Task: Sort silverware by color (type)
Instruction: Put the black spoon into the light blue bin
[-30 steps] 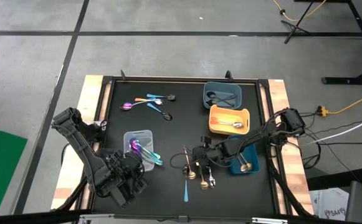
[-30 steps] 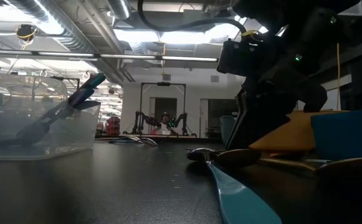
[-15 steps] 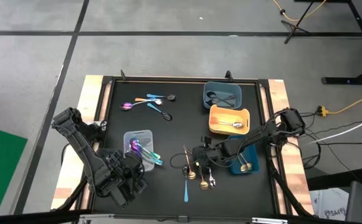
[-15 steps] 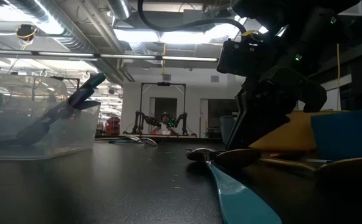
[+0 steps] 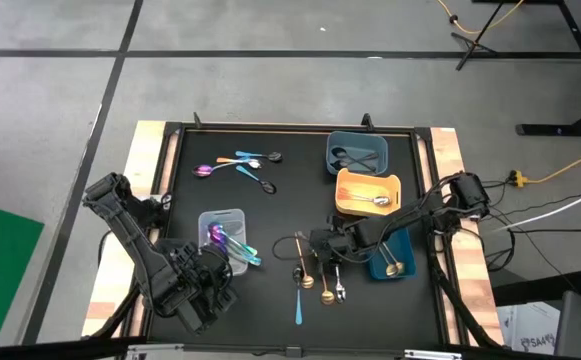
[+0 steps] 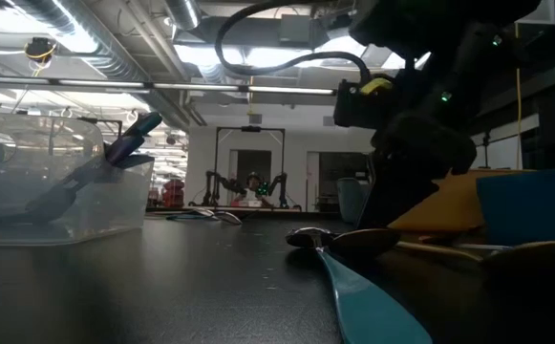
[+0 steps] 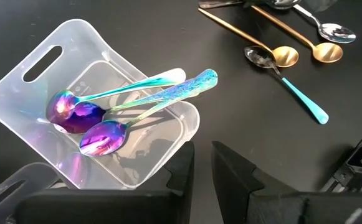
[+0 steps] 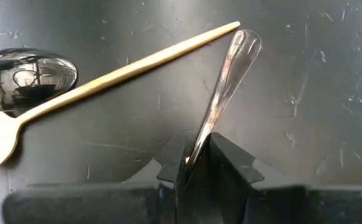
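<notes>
Right claw (image 5: pixel 315 243) shifted slightly toward orange tray (image 5: pixel 367 193), part open around silver spoon (image 8: pixel 221 93) handle beside gold spoon (image 8: pixel 115 74). My left claw (image 7: pixel 202 163) nearly closed, empty, near clear tray (image 7: pixel 31 74).

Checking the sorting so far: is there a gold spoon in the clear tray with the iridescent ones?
No. The clear tray holds only three iridescent purple spoons; the gold spoons lie on the table outside it.
</notes>
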